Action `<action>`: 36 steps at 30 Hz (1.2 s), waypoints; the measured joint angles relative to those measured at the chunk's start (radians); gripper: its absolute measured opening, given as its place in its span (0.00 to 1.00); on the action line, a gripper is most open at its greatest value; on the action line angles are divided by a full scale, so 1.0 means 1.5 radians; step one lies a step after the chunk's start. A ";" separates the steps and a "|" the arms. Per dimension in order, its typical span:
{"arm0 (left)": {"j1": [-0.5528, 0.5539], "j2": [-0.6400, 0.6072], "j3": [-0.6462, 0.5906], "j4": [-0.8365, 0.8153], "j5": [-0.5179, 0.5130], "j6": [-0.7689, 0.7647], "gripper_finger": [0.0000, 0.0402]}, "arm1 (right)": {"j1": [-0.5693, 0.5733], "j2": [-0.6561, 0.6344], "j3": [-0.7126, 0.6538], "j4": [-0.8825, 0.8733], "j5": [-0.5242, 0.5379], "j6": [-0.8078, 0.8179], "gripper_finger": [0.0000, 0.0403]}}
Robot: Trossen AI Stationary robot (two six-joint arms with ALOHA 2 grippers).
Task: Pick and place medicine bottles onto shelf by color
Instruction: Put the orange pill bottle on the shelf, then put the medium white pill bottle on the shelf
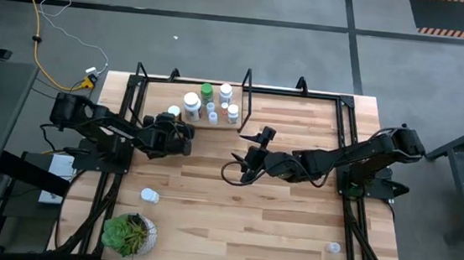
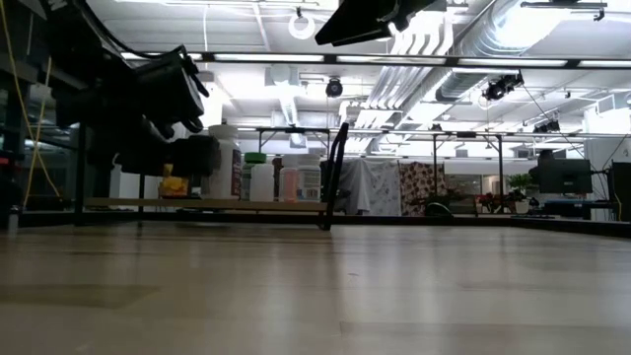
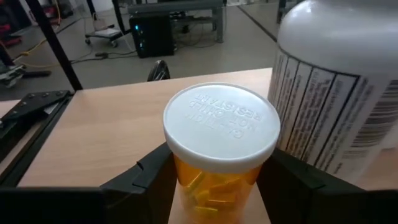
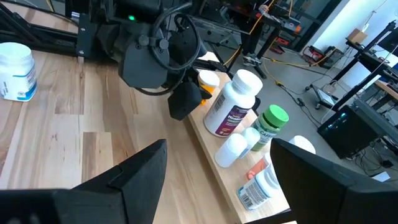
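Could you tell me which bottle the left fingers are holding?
The orange bottle with a white cap, between the left fingers at the shelf; the others there are white, green or orange.

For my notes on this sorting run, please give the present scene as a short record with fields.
left gripper: opening around orange bottle, at the shelf
right gripper: open, empty, mid-table
on shelf: large white bottle, green bottle, other white bottles, another orange bottle
off shelf: white bottle standing on table, near plant
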 joint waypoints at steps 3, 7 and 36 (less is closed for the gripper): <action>0.007 0.000 0.000 0.002 0.000 0.014 0.47 | 0.000 0.000 0.000 0.000 0.000 0.000 0.69; 0.017 0.000 0.000 0.002 0.002 0.033 0.51 | 0.000 0.000 0.000 0.000 0.000 0.001 0.69; -0.033 -0.294 0.048 -0.254 0.149 0.160 0.67 | 0.000 0.000 0.000 0.004 -0.013 -0.015 0.69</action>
